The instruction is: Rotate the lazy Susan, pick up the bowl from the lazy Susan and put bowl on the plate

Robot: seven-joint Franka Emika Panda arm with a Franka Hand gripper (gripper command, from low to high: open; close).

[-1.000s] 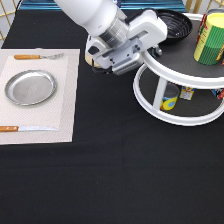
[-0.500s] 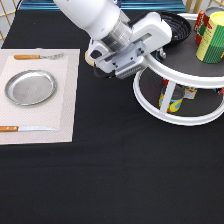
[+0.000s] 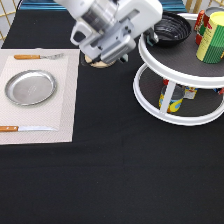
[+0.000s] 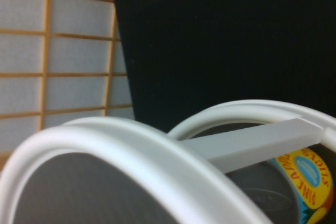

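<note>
The black bowl (image 3: pixel 173 29) sits on the top tier of the white lazy Susan (image 3: pixel 176 74), at the exterior view's top right. My gripper (image 3: pixel 152 36) is at the bowl's left rim, at the edge of the top tier. The silver plate (image 3: pixel 30 87) lies bare on a pale placemat (image 3: pixel 60 100) at the exterior view's left, far from the gripper. The wrist view shows the lazy Susan's white rims (image 4: pixel 127 150) from close by, a white strut (image 4: pixel 247 142) and a yellow-labelled can (image 4: pixel 307 172); the bowl is not in it.
A fork (image 3: pixel 37 56) lies above the plate and a knife (image 3: pixel 25 128) below it. A pale wooden disc (image 3: pixel 100 63) is partly hidden under the arm. A green-yellow can (image 3: pixel 212 37) and a red can (image 3: pixel 201 22) stand on the top tier, with cans (image 3: pixel 172 97) on the lower tier.
The arm has moved up and slightly to the left in the exterior view, bringing the gripper to the bowl's left rim. The bowl and plate have not moved.
</note>
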